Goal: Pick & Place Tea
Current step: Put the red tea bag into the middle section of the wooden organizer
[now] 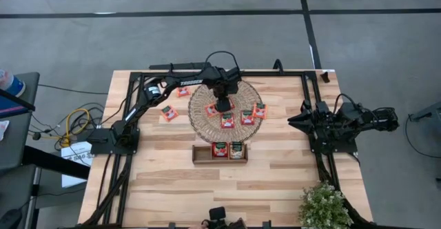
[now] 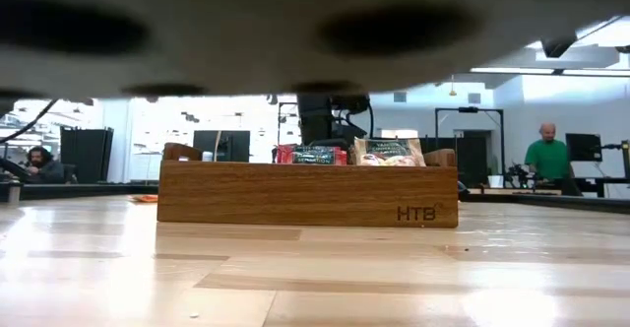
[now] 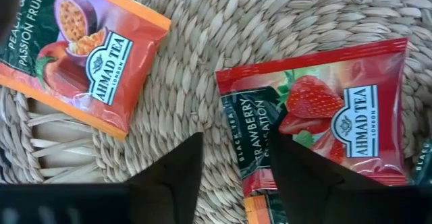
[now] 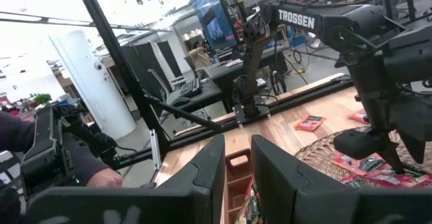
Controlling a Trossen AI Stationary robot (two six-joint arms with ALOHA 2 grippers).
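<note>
While two sachets lie on the surface left of the woven mat, the left pincer hangs over the mat's centre, fingers parted astride a strawberry sachet's edge. More tea lies on the mat; two sachets stand in the wooden tray just before it. Far right of the mat, the right pincer waits, narrowly parted.

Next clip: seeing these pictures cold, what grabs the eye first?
The left gripper hangs low over the round woven mat at the table's middle, jaws apart around the edge of a red strawberry tea sachet, with an orange peach and passion fruit sachet lying apart from it. In front of the mat, the small wooden tray already holds two sachets. The right gripper waits at the table's right edge.
</note>
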